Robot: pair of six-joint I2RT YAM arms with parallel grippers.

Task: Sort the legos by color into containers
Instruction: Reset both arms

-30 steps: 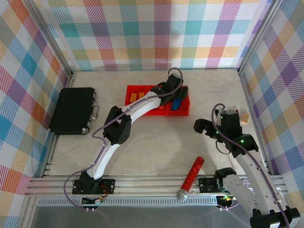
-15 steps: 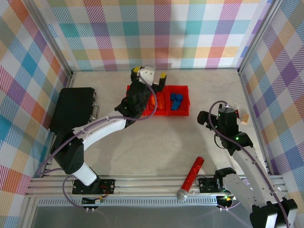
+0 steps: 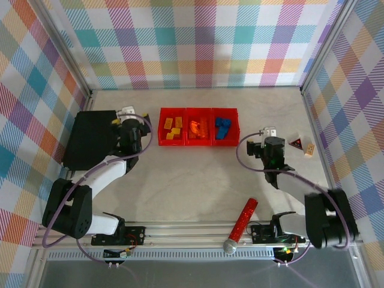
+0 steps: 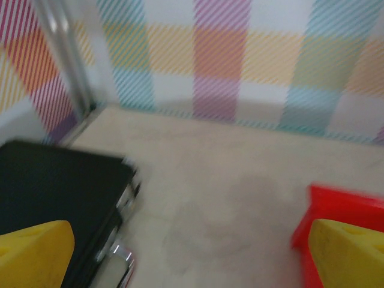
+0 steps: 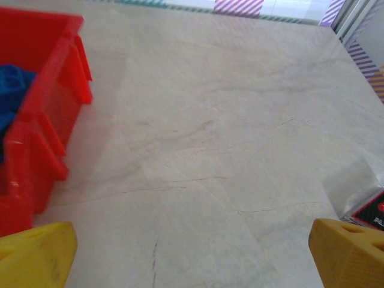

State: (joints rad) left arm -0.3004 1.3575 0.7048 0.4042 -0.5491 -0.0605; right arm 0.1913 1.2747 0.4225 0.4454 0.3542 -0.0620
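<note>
Sorting stage: judged complete or very nearly so; every brick I can make out lies in a bin with its own colour.
Containers (image 3: 198,144): 3 red bins joined in 1 row, upper centre of the top view.
Yellow legos (image 3: 173,127): about 4, in the left bin.
Orange legos (image 3: 199,126): a small heap in the middle bin; too tangled to count, perhaps 4.
Blue legos (image 3: 222,127): about 3, in the right bin; also seen at the left edge of the right wrist view.
Left gripper (image 3: 130,119): centre left of the top view, between the black case (image 3: 90,138) and the bins, apart from both. Its fingertips (image 4: 33,255) sit in the 2 lower corners of the left wrist view, spread wide, with nothing held.
Right gripper (image 3: 268,138): centre right, near the right bin but clear of it. Jaws wide apart, bare table between them, nothing held.
Other items: 1 dark triangular piece (image 3: 295,142) and 1 tan block (image 3: 309,150) at the right; 1 red glitter microphone (image 3: 240,227) at the lower centre.
Next move, as judged: no pick is called for; check the bins for strays of the wrong colour, then park both arms.
</note>
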